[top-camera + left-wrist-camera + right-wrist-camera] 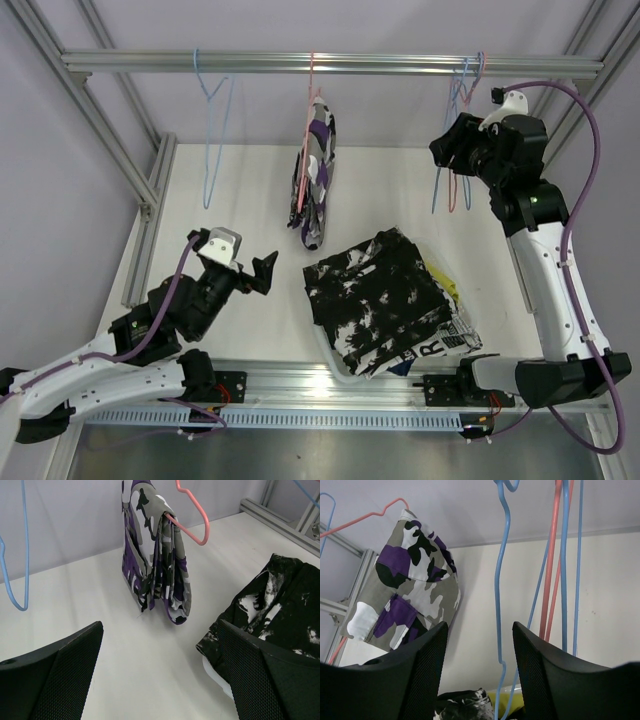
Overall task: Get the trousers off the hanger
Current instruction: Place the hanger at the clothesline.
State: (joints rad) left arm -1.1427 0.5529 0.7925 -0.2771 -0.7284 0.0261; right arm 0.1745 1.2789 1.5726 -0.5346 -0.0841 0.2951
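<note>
Hovering over the near left part of the surface [250,200], my left pincer [258,272] gapes wide and empty, pointed at the purple-white-black trousers [315,185]. They hang folded over a pink hanger [192,532] on the rail [330,65], above the middle of the far edge. My right pincer [452,148] is raised near the far right corner, fingers parted on nothing, just beside a bunch of blue and pink hangers [452,180]. By the near edge, right of middle, lies a heap. The black-and-white splatter trousers [375,300] are on top, with the yellow pair [446,284] and grey-white patterned pair [450,340] peeking out at its right side. A bare blue hanger [213,130] hangs toward the far left corner.
</note>
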